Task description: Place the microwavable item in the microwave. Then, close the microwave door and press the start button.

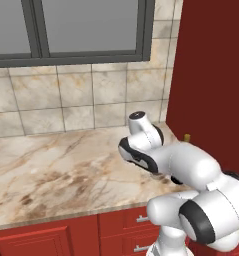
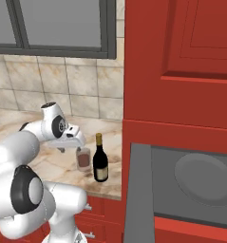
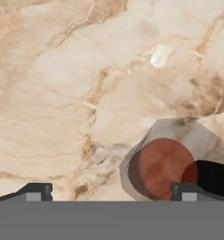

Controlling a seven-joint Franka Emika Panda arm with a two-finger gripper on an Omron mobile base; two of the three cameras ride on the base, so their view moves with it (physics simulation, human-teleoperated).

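The microwavable item, a small clear glass tumbler (image 2: 84, 159) with reddish-brown contents, stands on the marble counter (image 2: 53, 166) just left of a dark wine bottle (image 2: 100, 162). From above, the tumbler (image 3: 161, 168) lies beneath and just inside my right fingertip (image 3: 187, 191). My gripper (image 3: 111, 193) hangs open above the counter, jaws wide apart, holding nothing. In the right base view the gripper (image 2: 67, 146) is a little above and left of the tumbler. The microwave (image 2: 195, 182) is open at the right, showing its round turntable plate (image 2: 200, 178). The microwave door (image 2: 138, 190) swings out toward me, seen edge-on.
Tall red cabinets (image 2: 181, 61) rise above the microwave. A tiled backsplash (image 1: 66, 100) and window (image 1: 71, 30) back the counter. The bottle's neck (image 1: 187, 136) peeks past my arm. Red drawers (image 1: 121, 230) run under the counter edge.
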